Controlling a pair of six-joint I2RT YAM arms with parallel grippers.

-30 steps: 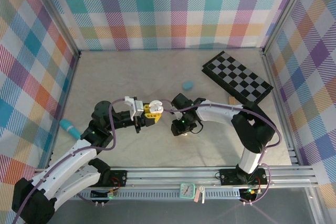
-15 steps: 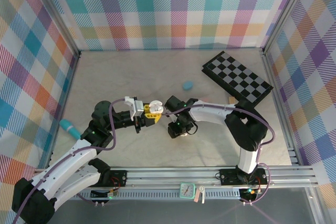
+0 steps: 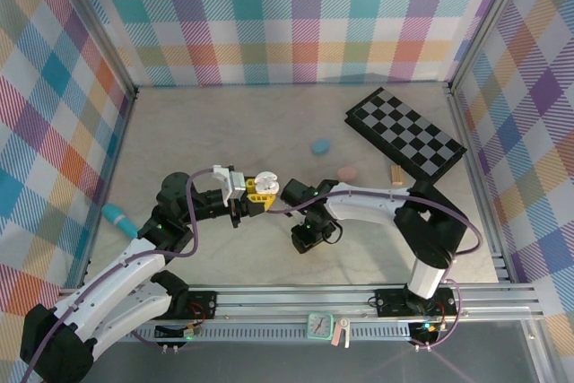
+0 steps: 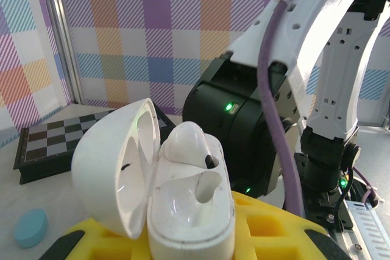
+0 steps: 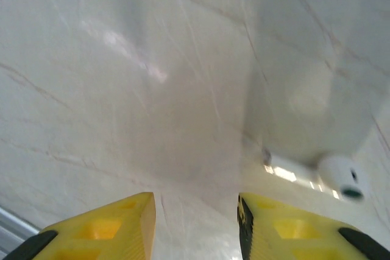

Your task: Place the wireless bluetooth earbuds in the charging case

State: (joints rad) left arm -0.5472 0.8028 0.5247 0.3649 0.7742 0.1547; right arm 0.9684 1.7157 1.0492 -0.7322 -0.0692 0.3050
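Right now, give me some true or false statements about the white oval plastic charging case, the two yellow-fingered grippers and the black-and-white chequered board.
1. The left gripper holds the white oval plastic charging case, lid open. True.
2. The right gripper is shut on a white earbud. False: its jaws are open; the small white plastic earbud lies on the table beside it.
3. The black-and-white chequered board lies far right. True.
4. The teal oval case lies on that board. False: it lies on bare table, left of it.

No text, brand or number is legible. The teal dial [image 3: 318,324] at the bottom edge is too small to read.
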